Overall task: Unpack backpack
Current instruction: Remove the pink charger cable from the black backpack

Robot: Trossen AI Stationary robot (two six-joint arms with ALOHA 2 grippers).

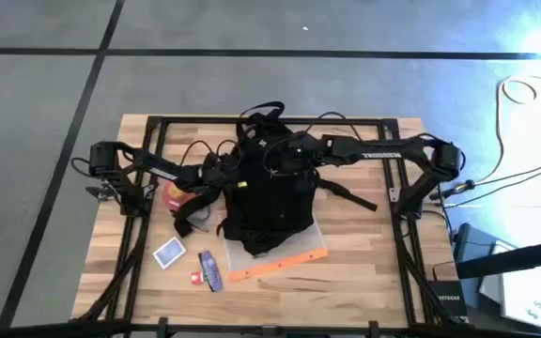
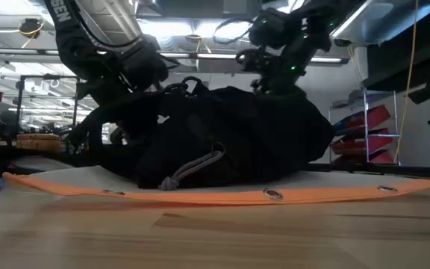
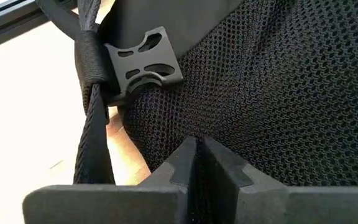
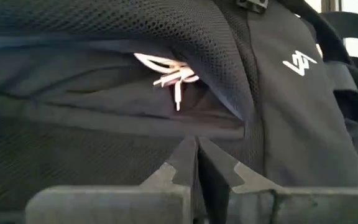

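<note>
1. Closest to the low camera is an orange-edged mat [image 2: 222, 196], lying flat on the desk [image 1: 364, 272]; the backpack [image 1: 266, 202] sits on top of it, around the middle of the desk.
2. Left gripper [image 3: 196, 163] is pressed up against the backpack's mesh side; fingers [image 3: 173, 171] closed together, nothing between them that I can see; a black buckle [image 3: 143, 59] on a strap is just beside it.
3. Right gripper [image 4: 196, 163] is at the backpack's top, at a fold; fingers closed too.
4. Small card [image 1: 169, 253] lies near the front left.
</note>
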